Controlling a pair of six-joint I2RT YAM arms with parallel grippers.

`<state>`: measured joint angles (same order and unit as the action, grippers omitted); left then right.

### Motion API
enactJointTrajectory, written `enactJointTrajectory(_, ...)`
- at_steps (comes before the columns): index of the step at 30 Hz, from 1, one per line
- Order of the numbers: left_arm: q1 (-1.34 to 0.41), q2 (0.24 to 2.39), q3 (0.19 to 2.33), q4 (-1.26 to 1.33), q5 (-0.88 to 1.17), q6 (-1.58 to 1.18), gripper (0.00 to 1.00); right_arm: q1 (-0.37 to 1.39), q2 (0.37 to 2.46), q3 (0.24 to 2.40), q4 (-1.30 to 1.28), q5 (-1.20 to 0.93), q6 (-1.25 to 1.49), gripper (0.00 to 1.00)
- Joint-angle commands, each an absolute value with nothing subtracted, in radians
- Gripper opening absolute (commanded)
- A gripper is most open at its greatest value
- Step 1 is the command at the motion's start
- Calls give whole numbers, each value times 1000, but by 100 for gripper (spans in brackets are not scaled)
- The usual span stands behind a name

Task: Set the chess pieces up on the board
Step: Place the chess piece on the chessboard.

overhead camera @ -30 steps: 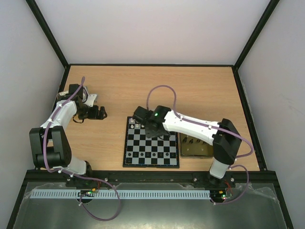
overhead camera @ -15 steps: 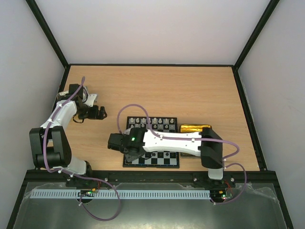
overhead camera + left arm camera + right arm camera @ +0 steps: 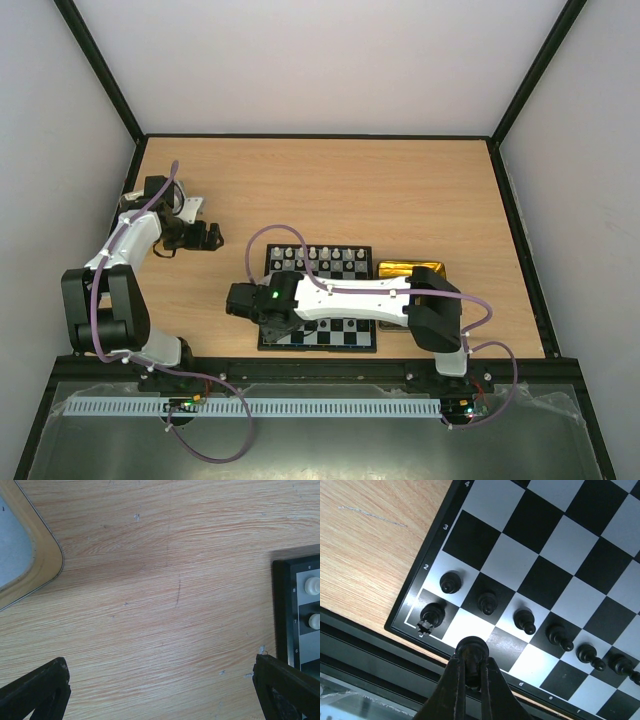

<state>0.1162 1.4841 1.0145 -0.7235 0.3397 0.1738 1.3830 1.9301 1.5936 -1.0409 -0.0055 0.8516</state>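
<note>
Over the near left corner of the board (image 3: pixel 515 562), the right gripper (image 3: pixel 471 672) has its fingers pinched tight on nothing, above a black chess piece (image 3: pixel 471 647), right at the first-row square just beside the corner piece (image 3: pixel 431 615)! Black pawns (image 3: pixel 487 602) line the second row, and white pieces (image 3: pixel 320 258) stand along the board's far edge. Off to the board's left, the left gripper (image 3: pixel 160 662) hovers above the bare table (image 3: pixel 150 580), fingers spread wide, holding nothing.

The table (image 3: pixel 150 580) was matt grained wood; the board (image 3: pixel 512 560) looked smooth, faintly glossy; the chess pieces (image 3: pixel 487 602) shone like plastic.
</note>
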Motion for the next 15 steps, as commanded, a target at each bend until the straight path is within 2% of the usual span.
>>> enactJointTrajectory(1,113,1462,1020,-732,340,168,99,1385,1943,1587,-1012,-14,840,2)
enactJointTrajectory(15,113,1464,1018,-732,342,171,99,1374,1950,1496,-942,-39,845,2)
